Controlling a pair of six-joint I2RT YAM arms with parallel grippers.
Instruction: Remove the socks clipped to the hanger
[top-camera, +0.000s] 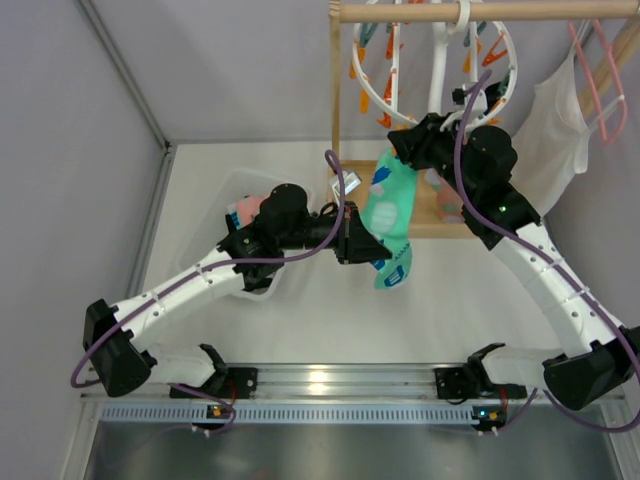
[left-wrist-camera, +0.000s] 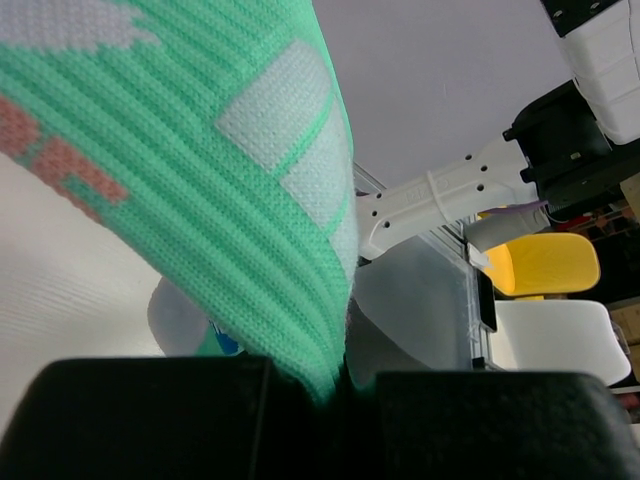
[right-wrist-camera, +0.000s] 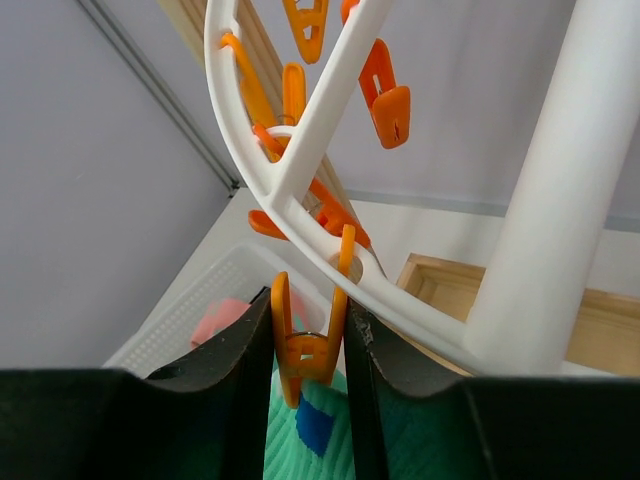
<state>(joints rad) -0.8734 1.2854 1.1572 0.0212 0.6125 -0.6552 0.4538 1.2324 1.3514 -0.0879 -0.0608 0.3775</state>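
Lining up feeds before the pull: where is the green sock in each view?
Top external: green sock hangs at centre, below the hanger.
Left wrist: green sock fills the upper left, running down to bottom centre.
Right wrist: green sock at bottom centre, under the orange clip.
Shared landmark: clear bin, left in top external and right wrist views.
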